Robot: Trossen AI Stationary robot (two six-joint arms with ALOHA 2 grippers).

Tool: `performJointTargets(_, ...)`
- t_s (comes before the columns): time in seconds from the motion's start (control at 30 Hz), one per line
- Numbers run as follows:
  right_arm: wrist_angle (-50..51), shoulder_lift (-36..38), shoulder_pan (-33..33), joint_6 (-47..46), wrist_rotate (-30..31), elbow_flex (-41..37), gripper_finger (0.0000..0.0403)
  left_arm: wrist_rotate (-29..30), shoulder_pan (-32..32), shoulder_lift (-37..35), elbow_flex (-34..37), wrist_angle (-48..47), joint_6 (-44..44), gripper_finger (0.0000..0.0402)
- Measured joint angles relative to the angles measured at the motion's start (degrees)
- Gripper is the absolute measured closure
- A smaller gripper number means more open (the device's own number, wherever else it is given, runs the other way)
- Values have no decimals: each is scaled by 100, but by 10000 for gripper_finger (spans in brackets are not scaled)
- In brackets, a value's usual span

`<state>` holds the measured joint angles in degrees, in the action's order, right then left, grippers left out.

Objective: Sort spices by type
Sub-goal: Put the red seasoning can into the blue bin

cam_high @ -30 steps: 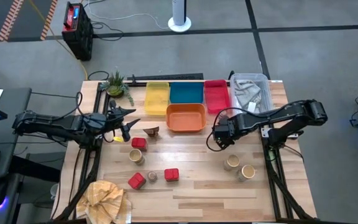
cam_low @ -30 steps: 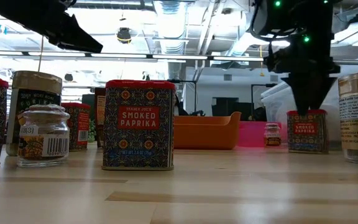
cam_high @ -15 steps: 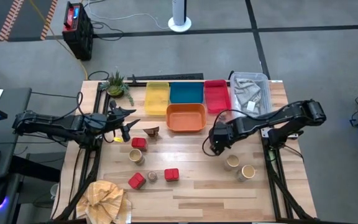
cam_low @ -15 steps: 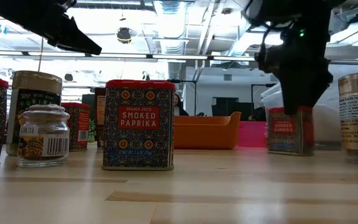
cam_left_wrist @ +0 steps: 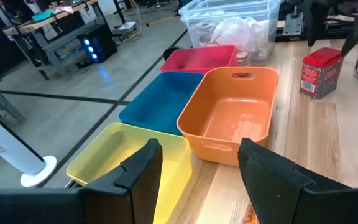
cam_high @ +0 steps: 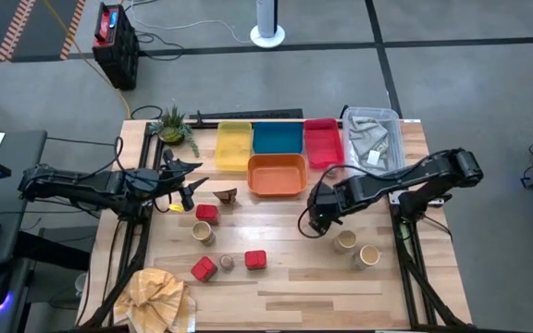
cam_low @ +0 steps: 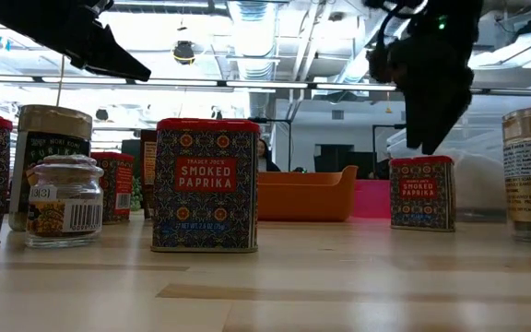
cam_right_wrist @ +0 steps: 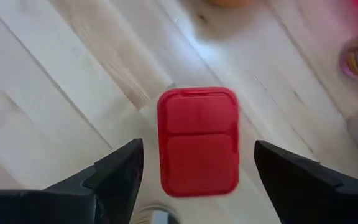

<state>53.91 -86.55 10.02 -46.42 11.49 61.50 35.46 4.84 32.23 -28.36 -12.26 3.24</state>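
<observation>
Right wrist view: right end effector fingers spread wide, hovering directly above a red smoked paprika tin, not touching. Tin stands upright on the bench, just in front of the orange tray. Left end effector parked open near the yellow tray.

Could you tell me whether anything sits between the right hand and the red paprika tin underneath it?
Nothing visible does. The right hand hangs open directly above the red tin, its fingers on either side, with a few jars around it.
</observation>
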Motion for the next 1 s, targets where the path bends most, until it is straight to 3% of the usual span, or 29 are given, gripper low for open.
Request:
performJointTargets(0.3, -22, -1027, -177, 691, -145, 32, 80, 0, 0, 0, 0, 0, -2, 201)
performJointTargets(0.63, -150, -832, -399, 1227, -578, 81, 172, 2, 0, 0, 0, -45, -2, 201)
performJointTargets(1.0, 406, -841, -858, 3566, -639, 2145, 172, 0, 0, 0, 0, -293, -238, 201)
